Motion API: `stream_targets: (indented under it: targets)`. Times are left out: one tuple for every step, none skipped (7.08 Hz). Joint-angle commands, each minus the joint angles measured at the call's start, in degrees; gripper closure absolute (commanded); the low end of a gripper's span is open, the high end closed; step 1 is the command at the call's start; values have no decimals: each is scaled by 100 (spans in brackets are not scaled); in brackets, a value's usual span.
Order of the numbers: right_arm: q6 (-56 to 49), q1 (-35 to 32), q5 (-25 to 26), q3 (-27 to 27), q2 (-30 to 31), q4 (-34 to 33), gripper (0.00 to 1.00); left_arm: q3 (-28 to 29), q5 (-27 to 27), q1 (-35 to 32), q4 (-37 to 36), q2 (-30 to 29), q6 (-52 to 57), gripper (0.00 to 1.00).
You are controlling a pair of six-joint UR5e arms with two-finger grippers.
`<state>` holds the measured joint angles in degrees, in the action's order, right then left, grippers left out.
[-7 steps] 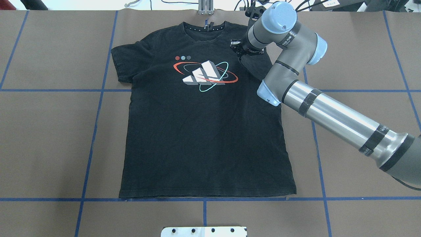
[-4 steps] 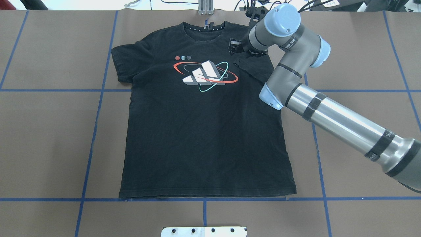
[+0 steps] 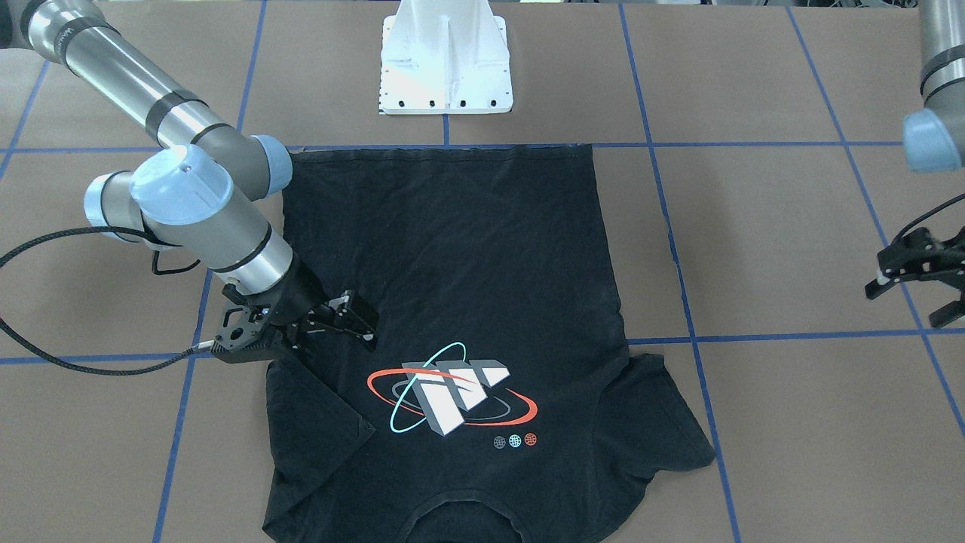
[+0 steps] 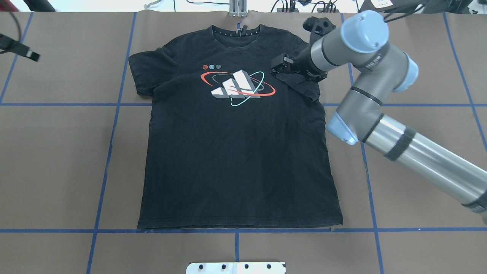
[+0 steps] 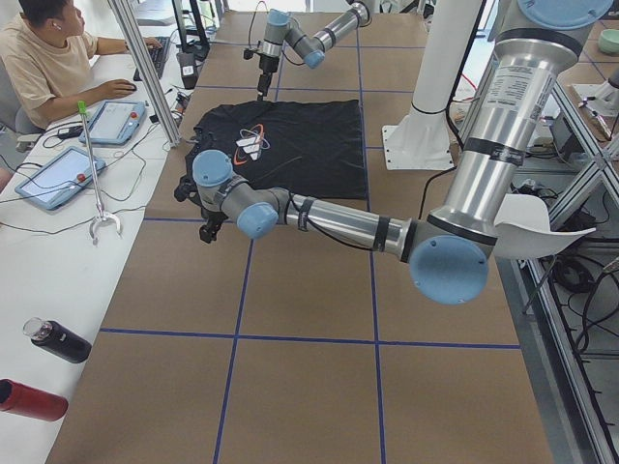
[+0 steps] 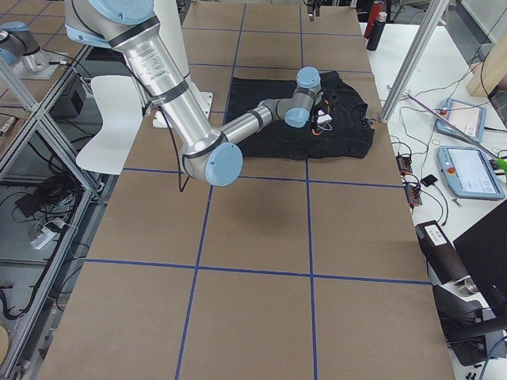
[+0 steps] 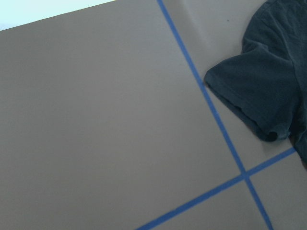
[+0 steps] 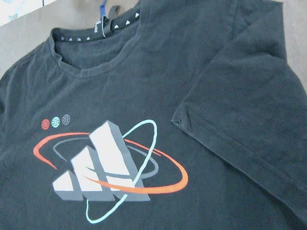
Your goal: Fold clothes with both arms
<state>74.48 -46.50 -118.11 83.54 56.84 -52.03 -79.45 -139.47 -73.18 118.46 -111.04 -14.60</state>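
Observation:
The black T-shirt [image 4: 236,160] lies flat on the brown table, print [image 4: 237,87] up and collar at the far edge. Its sleeve [image 4: 304,85] on my right side is folded inward over the chest; the right wrist view shows it lying flat [image 8: 249,115]. My right gripper [image 4: 279,67] hovers just above that sleeve's inner corner, jaws apart and empty, also seen in the front-facing view [image 3: 360,323]. My left gripper [image 3: 912,283] is open and empty over bare table, well left of the other sleeve [image 7: 259,96]. It shows at the overhead view's far upper left [image 4: 28,53].
The white pedestal base [image 3: 445,60] stands by the shirt's hem. Blue tape lines [image 4: 114,104] grid the table. A black cable [image 3: 75,362] trails from the right wrist. An operator [image 5: 58,58] sits at a side desk with tablets.
The right gripper has moved right and toward the robot, away from the collar, and the sleeve now lies folded on the chest. The left gripper has come into the overhead view.

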Motion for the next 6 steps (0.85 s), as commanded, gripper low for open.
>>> stream_targets:
  targets:
    - [58, -43, -475, 1247, 992, -18, 0, 1366, -1, 330, 124, -1100, -591, 1]
    - [75, -43, -450, 1417, 1196, -9, 0, 1798, -1, 636, 917, -1278, -1267, 2]
    - [67, -52, -494, 1497, 1293, 0, 0, 2324, 25, 865, 1882, -1384, -2083, 10]
    - [67, -43, -485, 1533, 1355, 17, 0, 2547, 382, 1041, 2187, -1611, -2596, 24]
    - [67, -43, -468, 1542, 1399, 17, 0, 2758, 681, 1200, 2295, -1874, -3044, 26]
    - [67, -43, -442, 1542, 1417, 17, 0, 3343, 710, 1227, 2809, -2051, -3084, 29]
